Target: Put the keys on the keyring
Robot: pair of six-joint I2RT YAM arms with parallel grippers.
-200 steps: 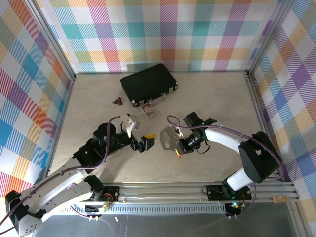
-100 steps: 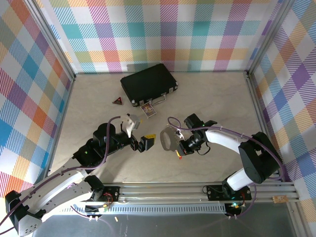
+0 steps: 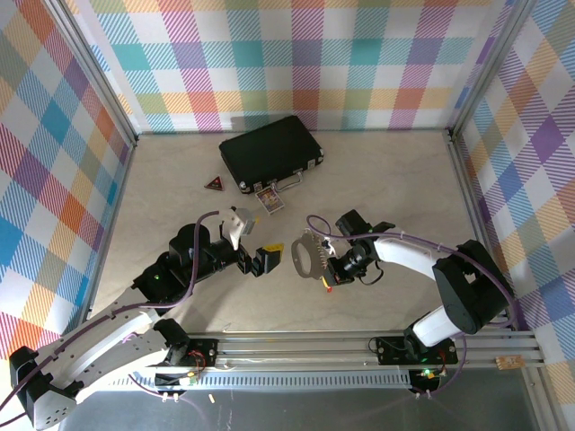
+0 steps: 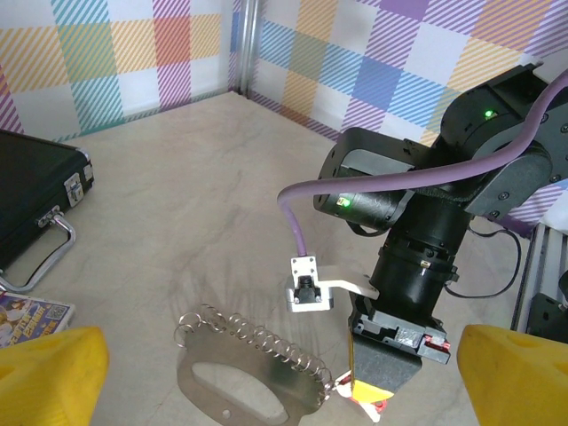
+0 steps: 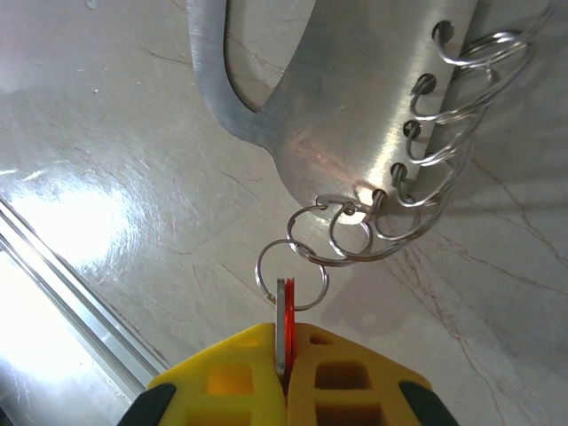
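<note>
Keys (image 5: 284, 330): pinched edge-on in right end effector (image 5: 286, 377), eased slightly toward keyring (image 5: 355, 98) over last second. Tip now at end ring, threading likely next. Left end effector (image 3: 267, 259) spread.

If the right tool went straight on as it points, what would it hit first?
The key in the right tool would likely meet the end ring of the keyring chain first; it sits just ahead, though height is unclear.

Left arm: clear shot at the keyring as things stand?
Probably yes. The left gripper is open just beside the keyring, nothing between them. The right gripper, shut on the key, crowds only its far side.
</note>
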